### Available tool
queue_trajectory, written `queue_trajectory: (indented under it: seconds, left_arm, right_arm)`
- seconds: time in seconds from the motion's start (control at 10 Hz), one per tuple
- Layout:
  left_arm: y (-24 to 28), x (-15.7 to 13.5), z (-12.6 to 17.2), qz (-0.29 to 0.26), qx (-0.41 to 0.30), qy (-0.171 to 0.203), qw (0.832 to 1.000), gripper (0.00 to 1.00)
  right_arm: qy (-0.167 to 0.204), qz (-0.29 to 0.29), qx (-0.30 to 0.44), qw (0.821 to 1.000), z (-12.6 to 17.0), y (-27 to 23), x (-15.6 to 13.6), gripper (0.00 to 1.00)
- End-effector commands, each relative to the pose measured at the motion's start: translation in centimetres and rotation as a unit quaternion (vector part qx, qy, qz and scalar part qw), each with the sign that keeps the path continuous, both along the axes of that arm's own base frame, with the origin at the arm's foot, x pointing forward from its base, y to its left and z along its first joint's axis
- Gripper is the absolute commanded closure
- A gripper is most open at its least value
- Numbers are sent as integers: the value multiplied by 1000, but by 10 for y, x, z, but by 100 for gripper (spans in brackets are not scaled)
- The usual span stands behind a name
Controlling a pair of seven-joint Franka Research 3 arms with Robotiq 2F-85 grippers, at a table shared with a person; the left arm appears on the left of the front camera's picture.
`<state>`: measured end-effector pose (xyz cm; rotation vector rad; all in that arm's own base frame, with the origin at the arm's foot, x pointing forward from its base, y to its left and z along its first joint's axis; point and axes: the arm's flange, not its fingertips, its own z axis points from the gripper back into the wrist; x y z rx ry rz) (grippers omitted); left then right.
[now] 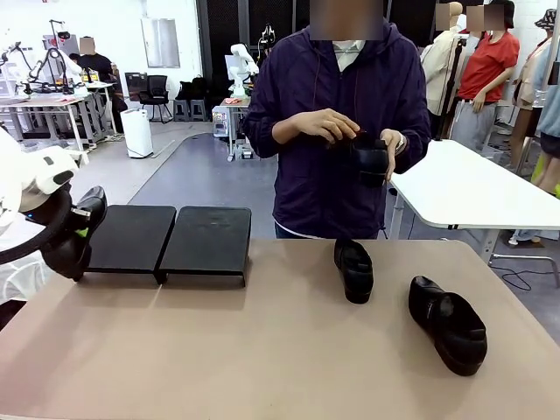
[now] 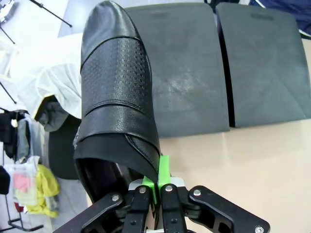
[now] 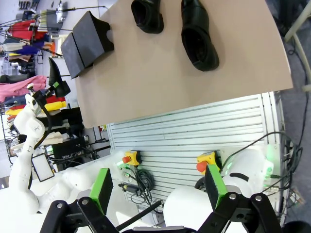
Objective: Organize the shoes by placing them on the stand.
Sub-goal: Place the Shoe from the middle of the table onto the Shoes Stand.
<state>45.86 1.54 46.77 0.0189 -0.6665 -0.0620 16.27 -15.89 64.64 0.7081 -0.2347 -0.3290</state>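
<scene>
Left gripper (image 2: 156, 177) with shoe (image 2: 116, 82) beside black stand (image 2: 189, 82)

Behind the tan worktop (image 1: 262, 350) lies a bright hall with grey floor (image 1: 188, 171). A white table (image 1: 472, 188) stands at right; far back is what seems a black office chair (image 1: 157, 90).

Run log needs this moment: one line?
left gripper shut on shoe; right gripper open; person holding second shoe; two shoes on table; stand bare

held shoe (image 2: 116, 97) is glossy black with a panel of tiny punched dots; two loose shoes (image 1: 354, 271) (image 1: 448, 325) plain shiny black; stand (image 1: 166, 236) matte charcoal; finger pads (image 2: 164, 170) bright green; table (image 1: 262, 367) tan; person's hoodie (image 1: 306, 114) dark purple
</scene>
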Motion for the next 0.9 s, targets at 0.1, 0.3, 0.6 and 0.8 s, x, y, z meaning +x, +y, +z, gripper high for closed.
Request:
queue_trajectory:
  seconds: [0.1, 0.3, 0.6, 0.8]
  left_arm:
    - [13, 56, 0, -30, 25, -48, 998, 100]
    - [14, 82, -16, -26, 46, -49, 997, 100]
    - [12, 95, -29, -20, 59, -44, 997, 100]
    - [11, 98, -37, -26, 59, -34, 997, 100]
  right_arm:
    - [-10, 6, 7, 1000, 1, 1, 0, 0]
    - [-10, 6, 7, 1000, 1, 1, 0, 0]
    - [-10, 6, 7, 1000, 1, 1, 0, 0]
    - [-10, 6, 7, 1000, 1, 1, 0, 0]
